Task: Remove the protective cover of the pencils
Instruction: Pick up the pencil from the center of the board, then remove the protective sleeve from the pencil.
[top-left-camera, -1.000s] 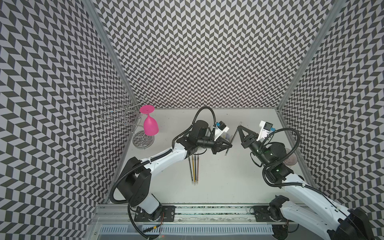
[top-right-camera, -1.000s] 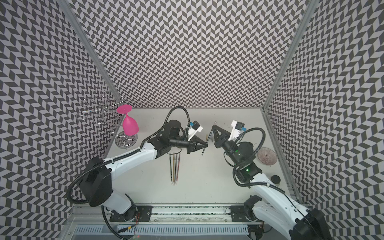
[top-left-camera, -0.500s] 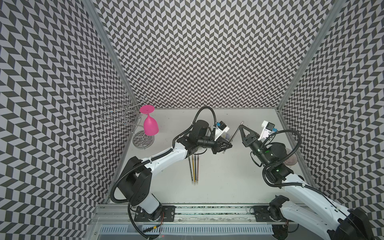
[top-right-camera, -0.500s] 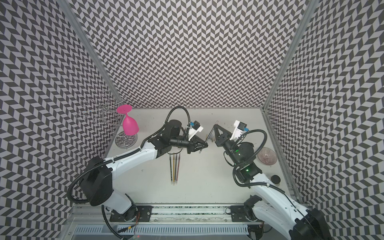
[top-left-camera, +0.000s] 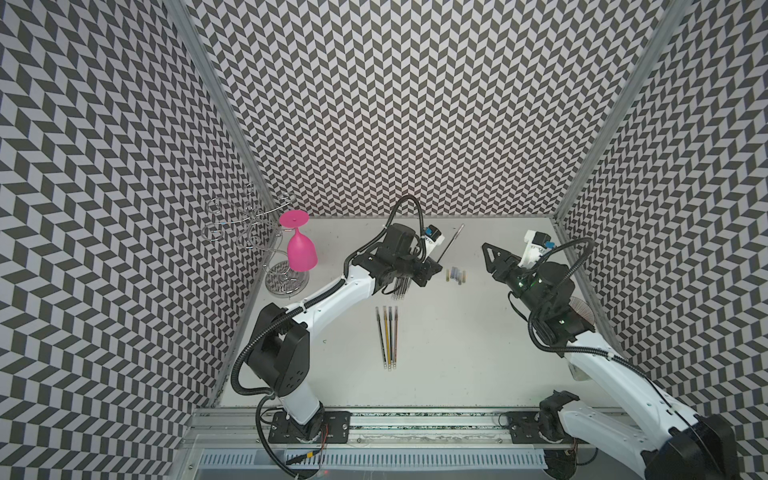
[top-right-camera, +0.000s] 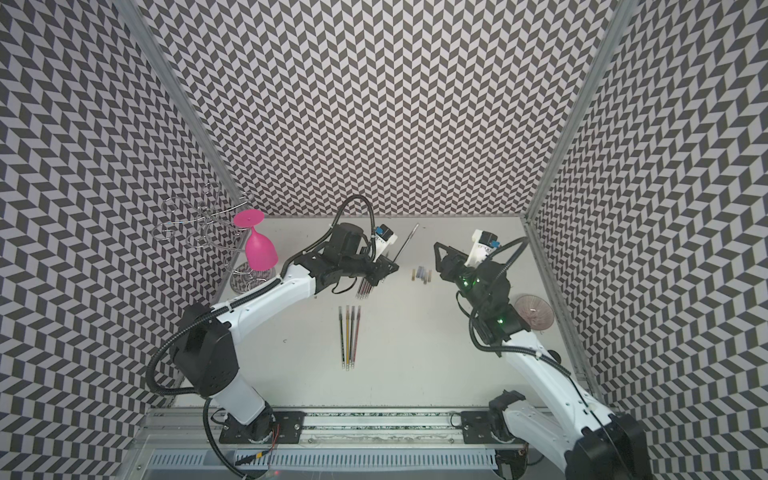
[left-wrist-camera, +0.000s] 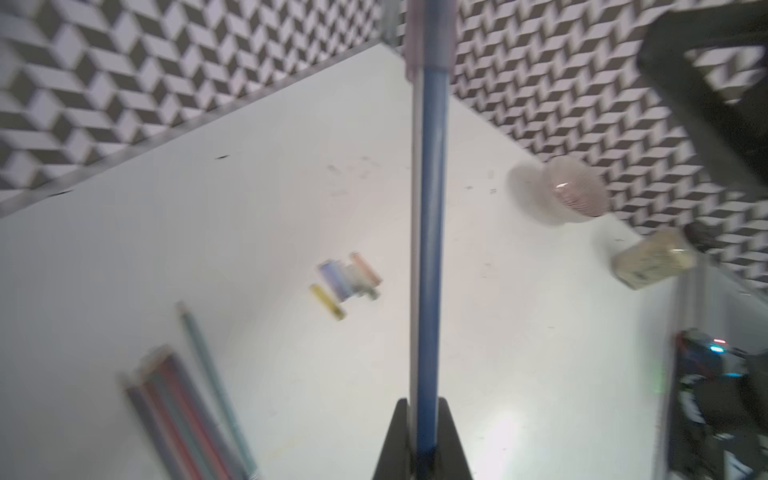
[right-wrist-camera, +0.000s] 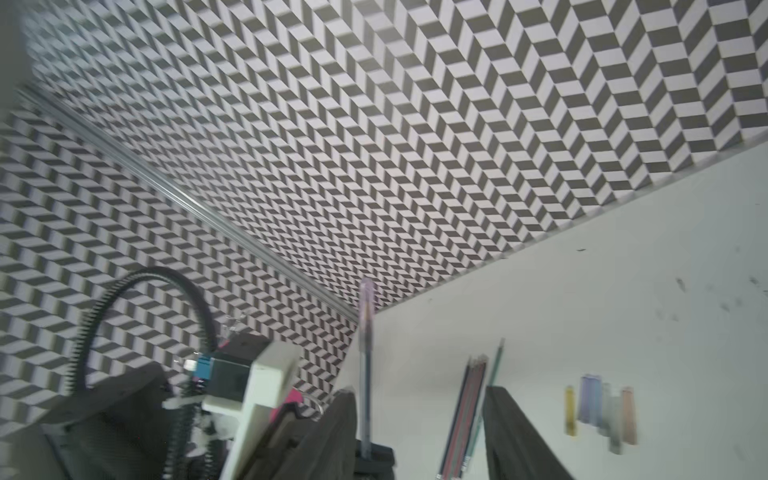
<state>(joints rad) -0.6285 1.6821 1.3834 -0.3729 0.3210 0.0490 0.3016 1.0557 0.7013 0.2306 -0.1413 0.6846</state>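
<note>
Blue pencil (left-wrist-camera: 428, 249) in left end effector (left-wrist-camera: 423, 415)

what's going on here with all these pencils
The left gripper is shut on a blue pencil with its cap on the far end. The right gripper stands open, apart from it. Loose caps lie clustered on the table; four pencils lie in a row nearby.

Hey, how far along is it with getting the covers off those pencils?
Partway. Done: the bundle lying by the left claw, loose caps clustered nearby. In hand: the left claw grips a blue pencil, its cap seemingly still on; the right claw is open, apart from it. Left: that cap and the four pencils in a row.
</note>
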